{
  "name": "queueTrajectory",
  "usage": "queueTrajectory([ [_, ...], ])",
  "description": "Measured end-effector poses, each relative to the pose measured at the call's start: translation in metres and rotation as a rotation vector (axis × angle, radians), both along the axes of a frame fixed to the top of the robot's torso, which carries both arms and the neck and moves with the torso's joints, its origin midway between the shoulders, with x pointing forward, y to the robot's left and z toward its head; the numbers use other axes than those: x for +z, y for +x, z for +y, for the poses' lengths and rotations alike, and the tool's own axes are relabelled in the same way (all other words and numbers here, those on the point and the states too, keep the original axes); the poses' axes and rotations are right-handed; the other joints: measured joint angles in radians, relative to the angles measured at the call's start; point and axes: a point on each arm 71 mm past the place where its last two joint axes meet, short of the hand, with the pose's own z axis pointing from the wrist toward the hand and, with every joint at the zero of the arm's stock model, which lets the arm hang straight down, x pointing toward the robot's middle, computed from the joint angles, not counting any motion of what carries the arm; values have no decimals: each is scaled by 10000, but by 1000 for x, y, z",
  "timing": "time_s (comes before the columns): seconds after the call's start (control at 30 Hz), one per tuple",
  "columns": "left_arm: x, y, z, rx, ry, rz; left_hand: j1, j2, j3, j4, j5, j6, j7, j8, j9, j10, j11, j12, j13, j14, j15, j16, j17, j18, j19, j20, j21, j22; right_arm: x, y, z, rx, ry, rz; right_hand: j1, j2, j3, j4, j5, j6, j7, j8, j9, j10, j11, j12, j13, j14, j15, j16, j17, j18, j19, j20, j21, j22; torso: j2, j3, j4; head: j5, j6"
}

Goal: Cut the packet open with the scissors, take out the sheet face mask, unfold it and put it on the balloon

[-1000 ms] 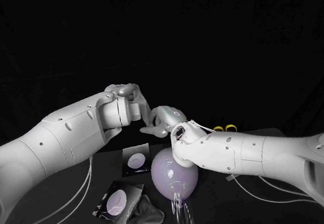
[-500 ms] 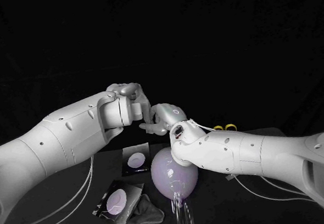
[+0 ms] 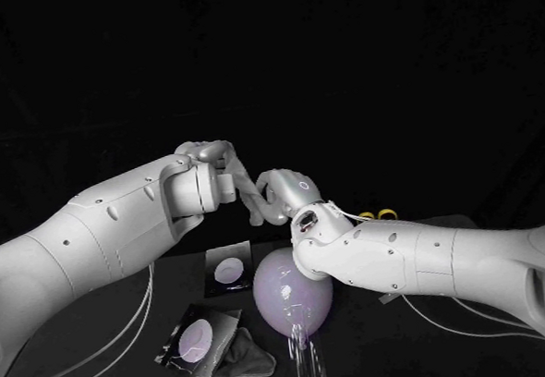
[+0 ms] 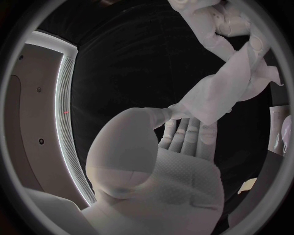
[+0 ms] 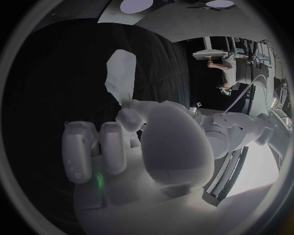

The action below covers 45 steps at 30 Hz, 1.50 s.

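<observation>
Both hands are raised above the table and meet in mid-air. My left hand (image 3: 217, 172) and right hand (image 3: 282, 197) hold the white sheet mask (image 4: 227, 88) between them. In the left wrist view the still-folded sheet runs as a narrow band from my left hand's fingertips (image 4: 178, 110) to the right hand (image 4: 223, 19). A flap of the mask (image 5: 120, 73) stands up from my right hand's fingers (image 5: 101, 147). The pale purple balloon (image 3: 293, 300) rests on the table below the right forearm.
An opened packet (image 3: 200, 339) lies at the front left of the table (image 3: 105, 358) with a dark crumpled piece (image 3: 247, 359) beside it. A second packet (image 3: 230, 269) lies behind it. The yellow-handled scissors (image 3: 378, 216) lie at the back, behind the right arm.
My right hand has risen and turned its fingers up, slightly away from the left hand. The left hand has barely moved.
</observation>
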Motion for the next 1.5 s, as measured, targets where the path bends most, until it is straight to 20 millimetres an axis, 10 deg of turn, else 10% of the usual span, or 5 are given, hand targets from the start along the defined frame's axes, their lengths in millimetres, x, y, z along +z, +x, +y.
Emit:
queueTrajectory([
  [0.63, -6, -1, 16, 201, -3, 125, 223, -211, 26, -173, 0, 97, 96, -26, -1, 373, 2, 0, 28, -70, 70, -105, -13, -4, -1044, 37, -596, -302, 39, -2, -37, 498, -103, -575, -659, 20, 543, -465, -73, -3, 1, 88, 28, 145, 1, -2, 189, -3, 3, 52, -26, 0, -5, 1, 17, 8, 2, 0, 2, 47, 1],
  [1.5, -17, -15, 26, -553, 145, 738, -70, -812, -1017, -368, 10, 995, 100, -1524, -553, 802, 24, 117, 55, 126, 196, 25, 112, -83, -2832, 150, -1407, -621, 109, 22, -51, 1996, -1588, 225, -882, -100, 629, -929, -136, 33, -35, 38, -47, 338, 17, 237, 571, -5, 4, 190, -28, 0, -40, 3, 110, 5, 5, -7, -5, 36, 58],
])
